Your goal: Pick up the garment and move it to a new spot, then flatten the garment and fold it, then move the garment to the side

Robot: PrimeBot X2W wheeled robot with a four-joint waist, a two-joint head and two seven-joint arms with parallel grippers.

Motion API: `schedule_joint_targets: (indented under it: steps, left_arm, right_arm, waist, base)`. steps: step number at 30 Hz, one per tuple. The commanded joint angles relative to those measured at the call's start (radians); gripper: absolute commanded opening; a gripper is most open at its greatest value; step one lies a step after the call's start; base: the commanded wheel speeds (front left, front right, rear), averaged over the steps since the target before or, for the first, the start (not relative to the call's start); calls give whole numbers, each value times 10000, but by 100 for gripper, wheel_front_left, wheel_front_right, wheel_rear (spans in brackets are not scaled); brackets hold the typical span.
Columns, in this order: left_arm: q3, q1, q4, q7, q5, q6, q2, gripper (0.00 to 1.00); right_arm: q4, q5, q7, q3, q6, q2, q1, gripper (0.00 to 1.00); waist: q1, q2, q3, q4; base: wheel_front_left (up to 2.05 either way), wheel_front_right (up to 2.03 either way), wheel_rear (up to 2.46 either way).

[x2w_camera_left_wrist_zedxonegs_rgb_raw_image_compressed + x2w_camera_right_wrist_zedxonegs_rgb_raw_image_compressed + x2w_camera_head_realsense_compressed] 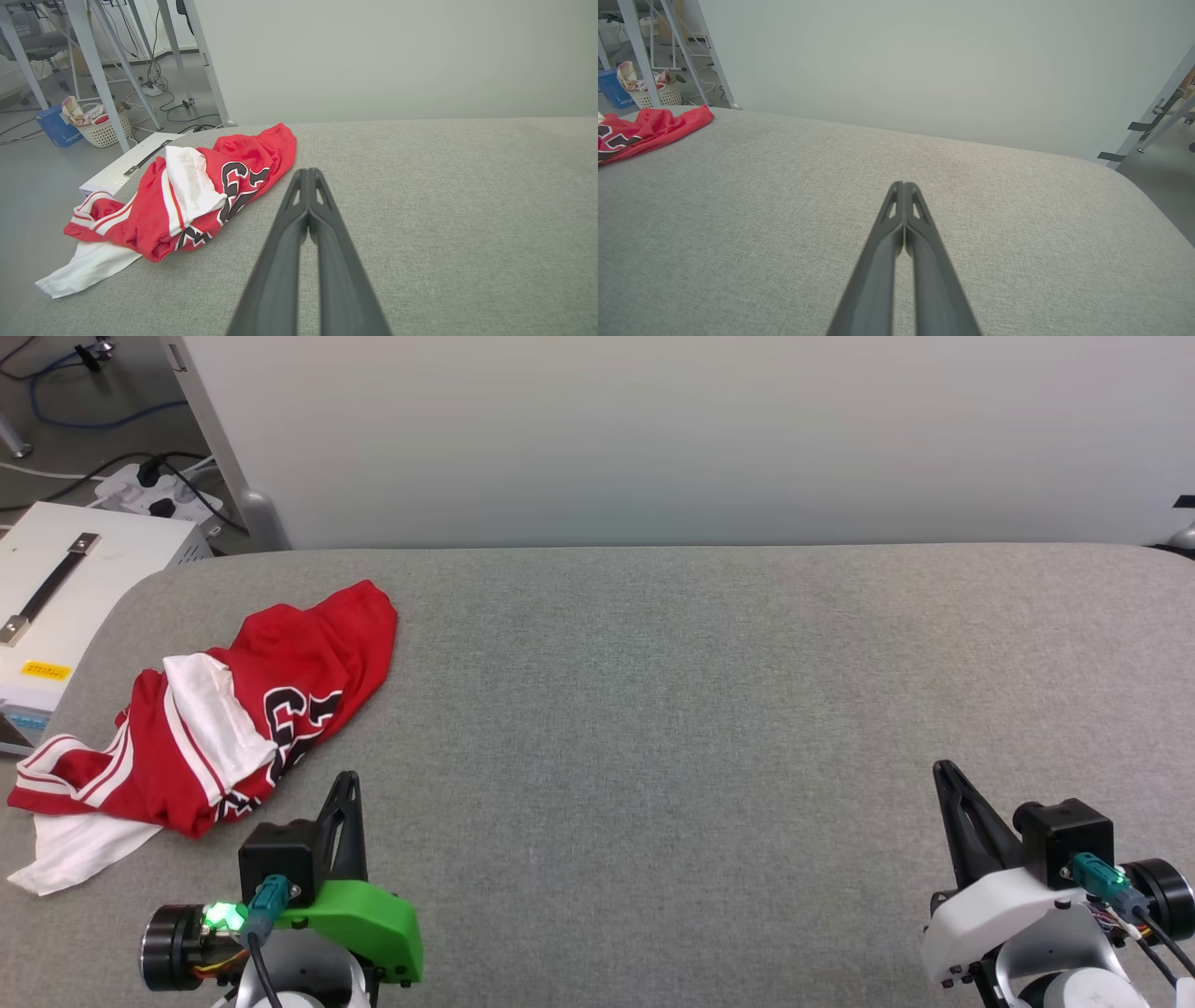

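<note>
The garment (280, 681), a red jersey with white sleeves and a black number print, lies crumpled at the left end of the grey table (700, 709); one white sleeve hangs toward the table's left edge. The left wrist view has the garment (233, 172) left of the fingers, and the right wrist view catches a red corner of the garment (649, 128) at far left. My left gripper (349, 778) hovers just right of and nearer than the jersey, shut and empty. My right gripper (943, 768) is shut and empty at the near right, far from the cloth.
A white box (65, 588) with a handle stands off the table's left end, with a power strip (154, 490) and cables on the floor behind. A pale wall panel (700, 429) backs the table. A laundry basket (100, 126) sits on the floor.
</note>
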Motion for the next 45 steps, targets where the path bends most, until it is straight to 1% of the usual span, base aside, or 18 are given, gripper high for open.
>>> schedule_joint_targets:
  steps: [1,9,10,12,13,14,45]
  left_arm:
    - [11,-168,-22,-7,95,43,-42,0]
    - [11,-168,-22,-7,95,43,-42,0]
    - [2,0,0,-2,-1,1,0,100]
    - [2,13,2,-3,-8,0,2,100]
    - [3,12,4,-5,-10,1,2,0]
    - [2,12,3,-3,-8,0,2,100]
    - [2,-37,-131,-639,-536,102,-9,100]
  right_arm:
    - [18,-97,28,7,-9,15,-164,0]
    - [18,-97,28,7,-9,15,-164,0]
    - [0,0,-2,-1,0,0,0,100]
    - [1,9,-7,-5,0,0,5,100]
    - [1,13,-9,-7,0,0,4,0]
    - [0,16,-6,-5,0,0,4,100]
    - [-448,951,-633,-205,-2,4,113,100]
  waist:
    - [0,0,0,0]
    - [0,0,0,0]
    - [0,0,0,0]
    - [0,0,1,0]
    - [0,0,1,0]
    - [0,0,1,0]
    - [0,0,1,-2]
  base:
    - [0,0,0]
    - [0,0,0]
    - [0,0,0]
    - [0,0,0]
    - [0,0,0]
    - [0,0,0]
    - [0,0,0]
